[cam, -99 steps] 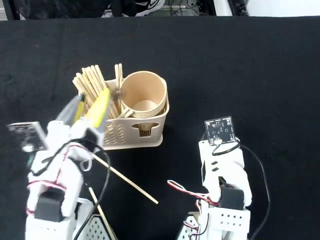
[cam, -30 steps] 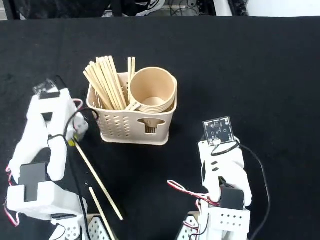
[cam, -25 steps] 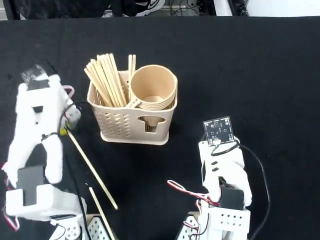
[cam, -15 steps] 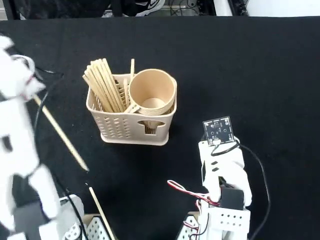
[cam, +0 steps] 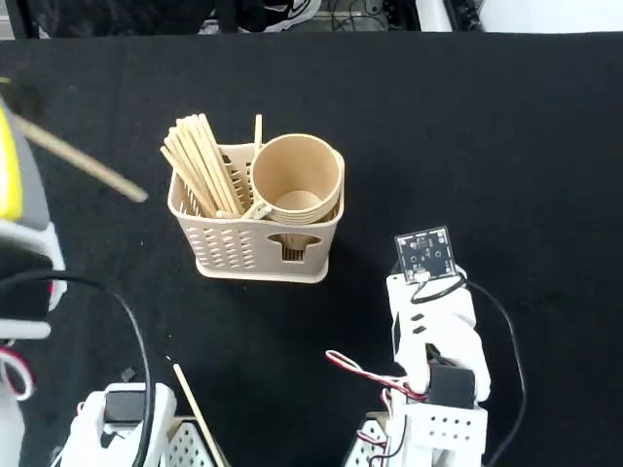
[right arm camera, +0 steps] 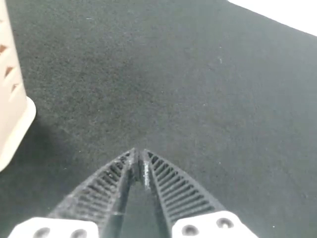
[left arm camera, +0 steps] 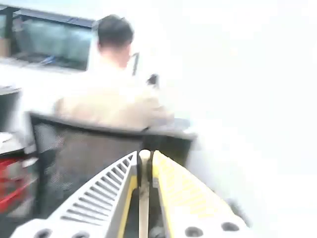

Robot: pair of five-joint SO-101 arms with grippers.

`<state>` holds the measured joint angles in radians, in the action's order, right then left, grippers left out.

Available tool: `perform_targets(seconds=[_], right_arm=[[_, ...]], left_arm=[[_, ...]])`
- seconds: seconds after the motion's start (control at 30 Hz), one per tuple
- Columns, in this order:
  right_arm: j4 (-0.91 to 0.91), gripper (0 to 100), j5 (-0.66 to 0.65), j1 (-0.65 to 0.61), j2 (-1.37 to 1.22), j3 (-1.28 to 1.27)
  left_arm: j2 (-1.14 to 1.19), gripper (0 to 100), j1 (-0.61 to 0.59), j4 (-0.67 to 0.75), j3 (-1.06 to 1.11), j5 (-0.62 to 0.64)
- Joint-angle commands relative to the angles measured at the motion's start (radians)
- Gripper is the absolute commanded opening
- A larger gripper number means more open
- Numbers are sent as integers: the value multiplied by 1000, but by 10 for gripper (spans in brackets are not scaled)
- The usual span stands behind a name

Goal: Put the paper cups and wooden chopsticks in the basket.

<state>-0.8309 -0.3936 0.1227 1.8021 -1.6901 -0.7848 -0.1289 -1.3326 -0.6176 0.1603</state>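
Counting progress, we find paper cups (cam: 297, 180) and most chopsticks (cam: 200, 165) inside the basket (cam: 255, 248). Left of it our left gripper (left arm camera: 144, 157) clamps one raised chopstick (cam: 83, 163), a stray chopstick (cam: 198, 418) lies in front of it, and our right gripper (right arm camera: 138, 163) sits closed, empty.

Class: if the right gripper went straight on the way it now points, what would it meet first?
Probably the bare black table: the right gripper aims down at it, and the basket stands off to one side of that line.

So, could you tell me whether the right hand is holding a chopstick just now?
No, the right hand is shut on nothing, its tips meeting above the black table.
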Motion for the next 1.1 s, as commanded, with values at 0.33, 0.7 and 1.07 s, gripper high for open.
perform_targets(seconds=[0.33, 0.7, 1.07], right_arm=[[2, 14, -6, -8, 35, 4], [2, 14, -6, -11, 35, 4], [-164, 12, -75, -126, 35, 104]], left_arm=[[-60, 29, 180, 371, 555, 72], [-404, 225, 188, 632, 1191, 109], [-433, 257, -168, 242, 1148, 178]])
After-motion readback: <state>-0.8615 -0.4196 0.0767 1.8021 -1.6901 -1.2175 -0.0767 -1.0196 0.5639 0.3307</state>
